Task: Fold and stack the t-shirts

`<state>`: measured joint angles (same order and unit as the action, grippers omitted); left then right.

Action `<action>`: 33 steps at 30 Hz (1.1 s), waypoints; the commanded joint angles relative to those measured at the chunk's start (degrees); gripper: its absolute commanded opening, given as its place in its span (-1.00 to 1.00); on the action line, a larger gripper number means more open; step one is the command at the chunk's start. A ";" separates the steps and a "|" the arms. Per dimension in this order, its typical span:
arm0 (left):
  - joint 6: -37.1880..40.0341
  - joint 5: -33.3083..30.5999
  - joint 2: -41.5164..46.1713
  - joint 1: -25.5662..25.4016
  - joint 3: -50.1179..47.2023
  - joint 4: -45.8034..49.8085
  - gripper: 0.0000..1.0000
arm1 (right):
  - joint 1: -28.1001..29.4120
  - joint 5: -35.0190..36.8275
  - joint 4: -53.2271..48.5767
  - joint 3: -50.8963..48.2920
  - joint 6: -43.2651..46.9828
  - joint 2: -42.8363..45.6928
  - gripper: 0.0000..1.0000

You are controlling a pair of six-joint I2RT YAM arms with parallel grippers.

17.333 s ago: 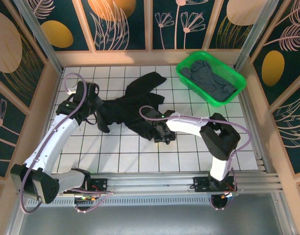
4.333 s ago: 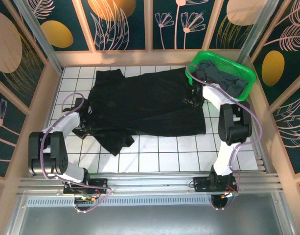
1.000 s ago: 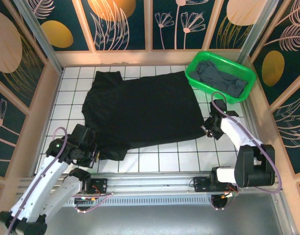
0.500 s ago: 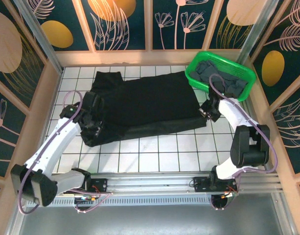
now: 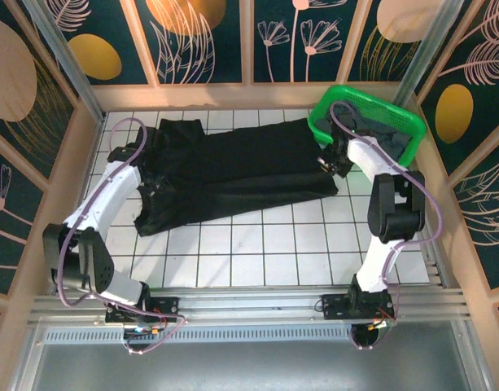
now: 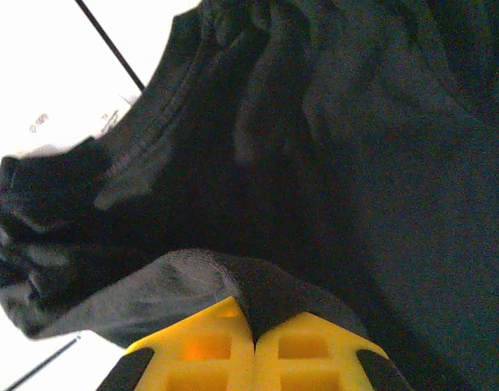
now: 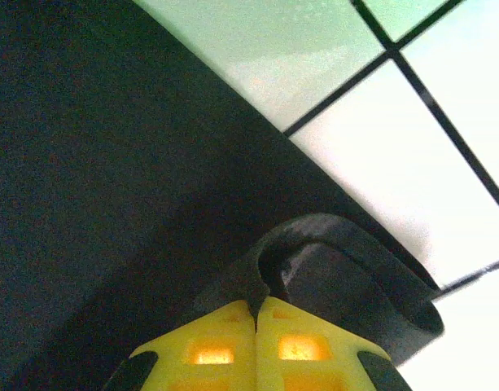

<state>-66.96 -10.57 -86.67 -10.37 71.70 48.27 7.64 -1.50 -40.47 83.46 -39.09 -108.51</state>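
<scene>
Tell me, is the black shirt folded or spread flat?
Folded over, roughly in half: the black t-shirt lies as a narrow doubled band, its edges pinched by the left gripper and right gripper.

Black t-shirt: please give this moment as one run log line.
left claw: shut on black t-shirt | right claw: shut on black t-shirt | state: partly folded

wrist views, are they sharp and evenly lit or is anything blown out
Left wrist: the white tiles are blown out, the black t-shirt is dim but its folds read, the yellow jaws look soft. Right wrist: the shirt is a near featureless dark mass, and the tiles carry a green tint at the top.
</scene>
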 commanded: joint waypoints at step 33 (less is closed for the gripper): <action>6.06 2.23 10.25 5.14 -22.06 1.91 -0.14 | -2.74 -2.86 10.23 -22.60 7.66 14.52 0.09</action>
<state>-58.76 -10.87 -76.25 -5.34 53.39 48.34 6.57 -2.92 -33.82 64.25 -32.84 -95.07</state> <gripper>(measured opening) 0.435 0.545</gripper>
